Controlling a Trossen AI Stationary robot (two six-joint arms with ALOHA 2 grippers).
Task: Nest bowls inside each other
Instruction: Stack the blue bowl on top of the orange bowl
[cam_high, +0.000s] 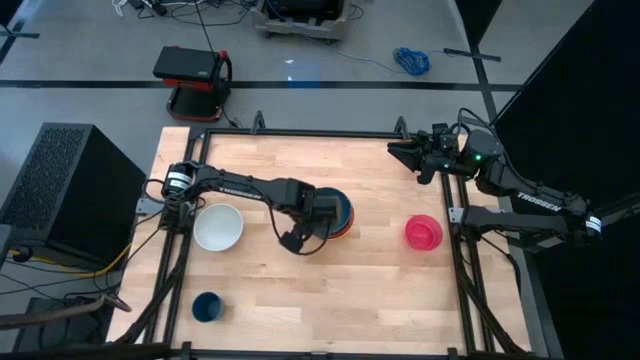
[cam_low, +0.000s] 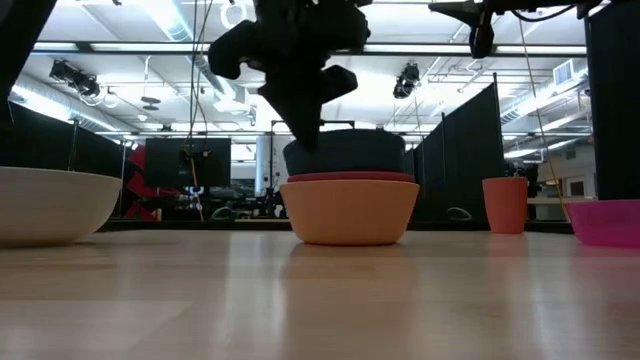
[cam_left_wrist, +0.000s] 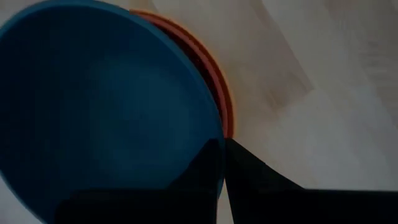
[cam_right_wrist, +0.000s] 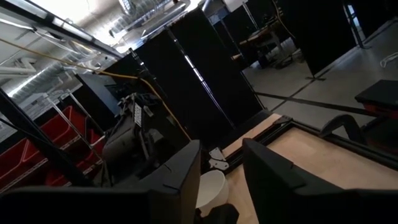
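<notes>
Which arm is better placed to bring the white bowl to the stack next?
Left. Its gripper is at the stack, with the white bowl close beside. The right gripper waits at the far corner.

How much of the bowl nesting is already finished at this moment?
Done: red bowl inside orange bowl. In hand: left gripper shut on the teal-blue bowl rim, being lowered into that stack. Left: white bowl and pink bowl, apart. Right gripper waits at the far corner.

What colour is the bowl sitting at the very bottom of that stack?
Orange. The bottom bowl shows best in the low view, under a red one.
</notes>
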